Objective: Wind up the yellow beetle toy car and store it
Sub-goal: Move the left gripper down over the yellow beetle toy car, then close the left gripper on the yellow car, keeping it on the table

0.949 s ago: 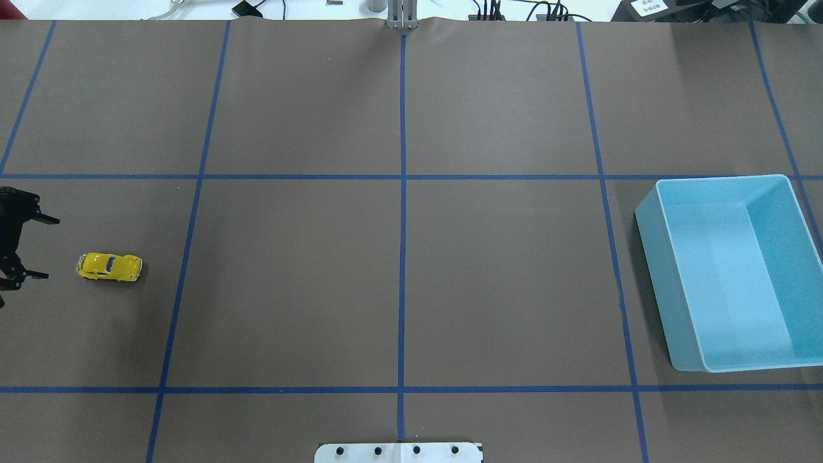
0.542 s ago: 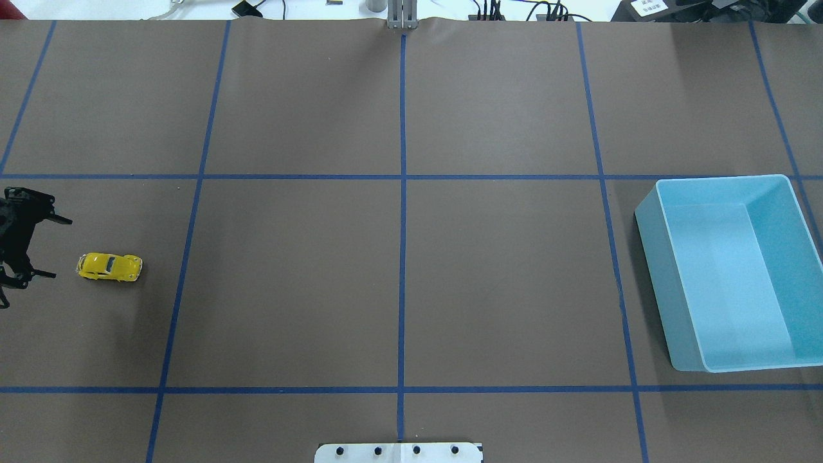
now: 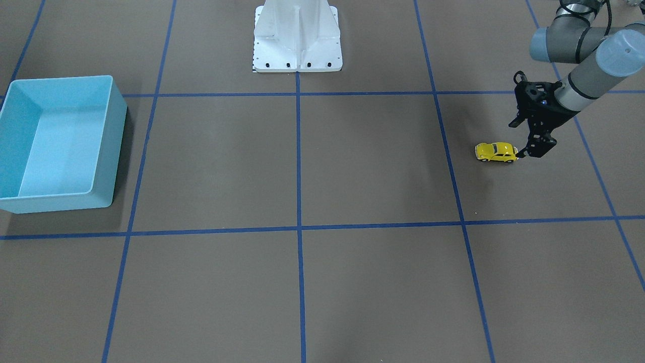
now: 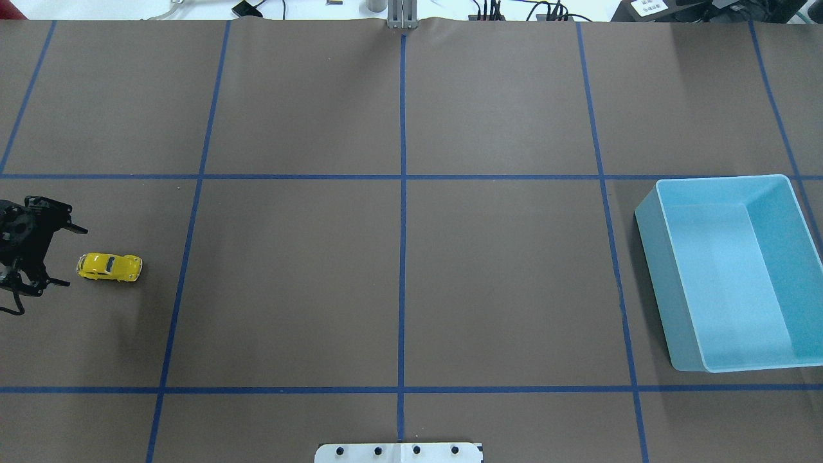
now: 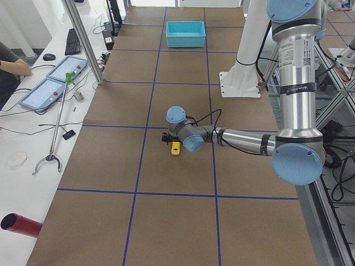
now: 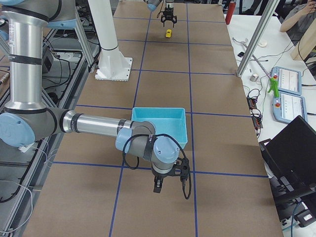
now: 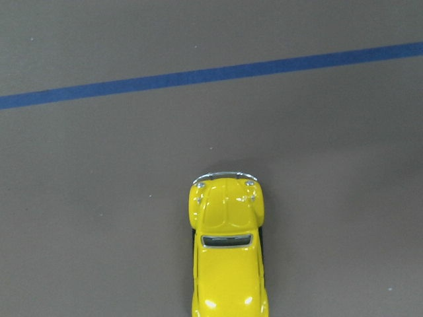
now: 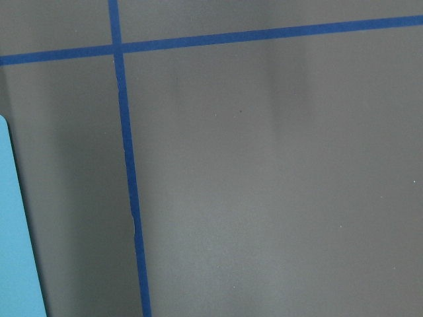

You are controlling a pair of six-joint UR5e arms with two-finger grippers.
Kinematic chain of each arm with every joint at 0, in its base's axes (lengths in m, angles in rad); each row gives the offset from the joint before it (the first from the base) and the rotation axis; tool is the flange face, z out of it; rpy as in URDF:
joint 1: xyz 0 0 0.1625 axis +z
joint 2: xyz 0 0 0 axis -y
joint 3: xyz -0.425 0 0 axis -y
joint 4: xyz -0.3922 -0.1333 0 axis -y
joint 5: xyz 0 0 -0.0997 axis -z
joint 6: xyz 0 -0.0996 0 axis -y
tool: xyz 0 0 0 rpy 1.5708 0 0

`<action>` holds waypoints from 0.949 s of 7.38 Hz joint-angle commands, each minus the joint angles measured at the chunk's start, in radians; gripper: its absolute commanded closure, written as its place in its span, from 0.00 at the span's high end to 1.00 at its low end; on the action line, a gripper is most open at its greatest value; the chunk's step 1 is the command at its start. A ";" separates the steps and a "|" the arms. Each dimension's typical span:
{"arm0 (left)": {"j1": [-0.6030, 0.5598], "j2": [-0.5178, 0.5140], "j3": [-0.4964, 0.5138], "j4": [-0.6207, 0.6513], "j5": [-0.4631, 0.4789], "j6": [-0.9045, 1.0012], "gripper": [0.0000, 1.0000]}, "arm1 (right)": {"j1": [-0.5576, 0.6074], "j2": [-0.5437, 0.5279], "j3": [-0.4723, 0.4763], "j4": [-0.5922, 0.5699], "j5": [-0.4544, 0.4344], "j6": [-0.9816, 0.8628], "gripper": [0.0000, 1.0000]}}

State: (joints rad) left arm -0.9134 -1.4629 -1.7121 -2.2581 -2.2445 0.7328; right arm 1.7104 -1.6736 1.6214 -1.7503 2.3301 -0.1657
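Glossy, rounded, yellow beetle toy car (image 4: 109, 267) sits on the matte brown tabletop (image 4: 289, 289) at the robot's far left, well apart from the smooth, rectangular light blue bin (image 4: 651, 257). Its long axis runs across the tabletop, chrome-bumpered end pointing toward the bin side. Left tool (image 3: 516, 139) hangs just beside the other end, black fingers spread wide, gripping nothing. Right tool (image 6: 164, 185): can't tell.
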 commanded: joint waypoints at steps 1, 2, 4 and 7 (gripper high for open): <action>0.004 -0.031 0.043 -0.001 0.003 -0.019 0.99 | 0.000 0.000 0.000 0.000 0.000 0.000 1.00; 0.004 -0.034 0.045 -0.003 0.003 -0.020 0.99 | 0.000 0.000 0.000 0.000 0.000 0.000 1.00; 0.005 -0.039 0.055 -0.005 0.003 -0.020 0.99 | 0.000 0.000 0.002 0.000 0.000 0.000 1.00; 0.021 -0.065 0.075 -0.001 0.003 -0.021 0.99 | 0.000 0.000 0.002 0.000 0.000 0.000 1.00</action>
State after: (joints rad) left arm -0.8972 -1.5236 -1.6402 -2.2609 -2.2412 0.7120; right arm 1.7104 -1.6735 1.6228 -1.7503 2.3301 -0.1657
